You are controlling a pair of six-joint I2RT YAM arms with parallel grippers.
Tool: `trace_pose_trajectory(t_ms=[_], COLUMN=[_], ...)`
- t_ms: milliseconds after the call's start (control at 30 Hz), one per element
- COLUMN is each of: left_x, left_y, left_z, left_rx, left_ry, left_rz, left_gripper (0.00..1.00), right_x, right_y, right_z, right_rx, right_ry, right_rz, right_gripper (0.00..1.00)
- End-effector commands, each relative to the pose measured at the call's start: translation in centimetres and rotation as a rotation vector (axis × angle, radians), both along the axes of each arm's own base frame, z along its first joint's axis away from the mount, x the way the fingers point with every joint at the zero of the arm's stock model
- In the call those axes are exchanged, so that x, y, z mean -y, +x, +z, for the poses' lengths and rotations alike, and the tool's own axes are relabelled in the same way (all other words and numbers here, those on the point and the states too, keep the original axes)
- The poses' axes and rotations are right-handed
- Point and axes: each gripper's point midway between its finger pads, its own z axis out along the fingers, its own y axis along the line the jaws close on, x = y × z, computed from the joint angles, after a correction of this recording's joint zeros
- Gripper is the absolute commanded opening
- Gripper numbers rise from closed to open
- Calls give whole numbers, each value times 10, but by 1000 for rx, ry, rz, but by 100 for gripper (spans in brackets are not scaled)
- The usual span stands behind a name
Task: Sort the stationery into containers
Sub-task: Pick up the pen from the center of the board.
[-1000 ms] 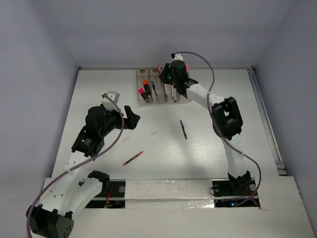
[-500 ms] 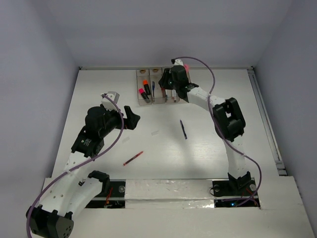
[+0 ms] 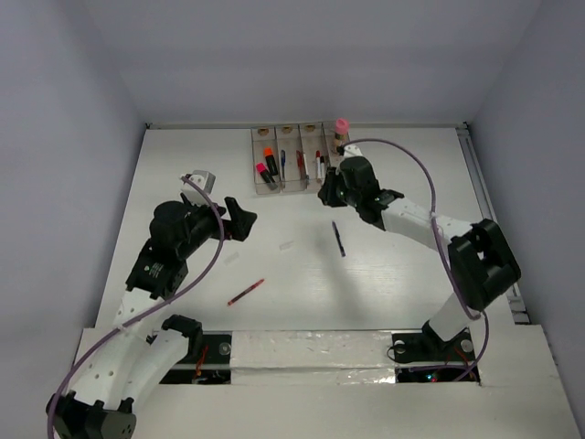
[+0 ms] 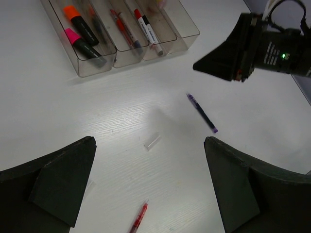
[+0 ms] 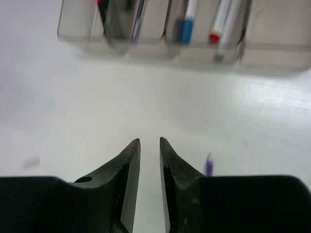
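The four joined clear containers (image 3: 348,179) stand at the back middle. They hold an orange-capped highlighter (image 3: 269,155), a pink-capped highlighter (image 3: 263,172), a blue pen (image 3: 283,163), a red pen (image 3: 300,163) and a white marker (image 3: 319,165). A pink-capped glue stick (image 3: 342,126) stands at the far end of the right bin. A blue pen (image 3: 338,238) and a red pen (image 3: 245,292) lie loose on the table. My right gripper (image 3: 325,195) hangs just in front of the bins, empty, with a narrow gap between its fingers (image 5: 131,160). My left gripper (image 3: 239,219) is wide open and empty above the table.
A small clear cap (image 3: 287,245) lies between the two loose pens, and another clear piece (image 3: 230,259) lies left of it. The white table ends at side walls and a rail on the right (image 3: 489,219). Purple cables loop over both arms.
My right gripper has pulled back from over the bins toward the table's middle, and a red pen now lies in a bin. The left arm has barely moved.
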Motion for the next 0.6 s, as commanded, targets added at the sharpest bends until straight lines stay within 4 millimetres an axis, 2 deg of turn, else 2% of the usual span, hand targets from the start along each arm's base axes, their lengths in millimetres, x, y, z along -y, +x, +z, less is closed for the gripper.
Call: trace_pose_trajectory(t_ms=[0,33,100,133,167,233,300,333,433,467,533,567], left_x=[1,1,3,3,6,9,15,16,17,17,17,17], left_y=[-3,-4,-8,-9,-11,-14,-17,-17,-19,-19,-20,-20], left_z=[24,26,28,30,31,31,28,27,24,23,22,23], left_rx=[92,98,109,115,115,115,97,93,81,80,77,80], left_ry=[-35,-40,-46,-51,-56,-65,-75,-77,-74,-74,-72,-73], left_rz=[-17,-18,-31,-37,-54,-75,-111,-118,-126,-126,-129,-130], left_gripper=[93,93,93,93,92,92,91,91,90,90,90,90], right_x=[1,5,18,27,37,49,59,65,66,62,54,53], right_y=[-50,-62,-67,-72,-70,-73,-66,-69,-59,-58,-51,-50], right_z=[-17,-23,-23,-31,-34,-50,-58,-74,-82,-90,-93,-103], right_rx=[-81,-116,-128,-150,-149,-200,-203,-252,-256,-274,-270,-292], right_ry=[-64,-96,-128,-158,-199,-277,-338,-391,-439,-445,-438,-459], right_rz=[88,92,58,39,0,-34,-82,-89,-99,-87,-69,-60], right_gripper=[29,32,36,38,44,45,49,49,49,48,48,48])
